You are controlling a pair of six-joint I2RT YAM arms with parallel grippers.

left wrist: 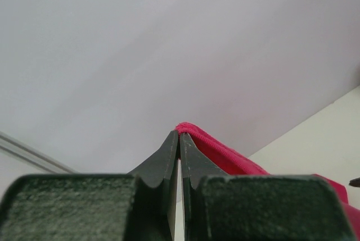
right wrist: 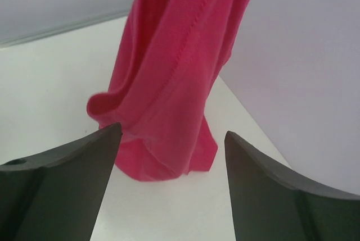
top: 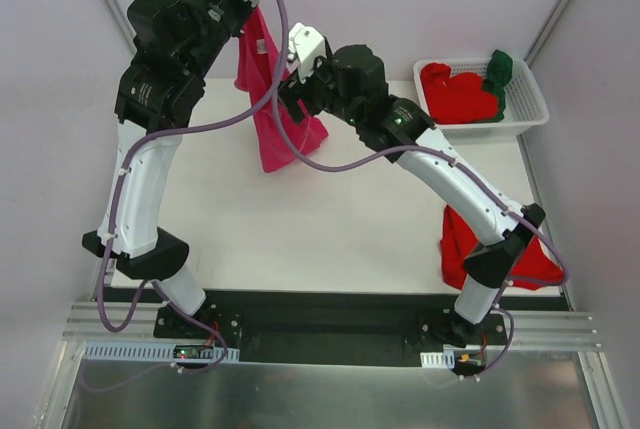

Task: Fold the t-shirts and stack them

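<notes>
Magenta-pink t-shirt (top: 275, 99) hung over the far part of the counter (top: 330, 239), seemingly lifted out to be spread for folding. Left claw (left wrist: 179, 140), raised high above the counter, was pinched shut on its top hem. Right claw (right wrist: 173, 131), reaching lower toward the counter's far side, stood wide and empty, the cloth just ahead; next it would need to catch a lower edge.

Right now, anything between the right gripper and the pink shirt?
Nothing. In the right wrist view the open right gripper faces the hanging pink shirt directly; only table shows below.
</notes>
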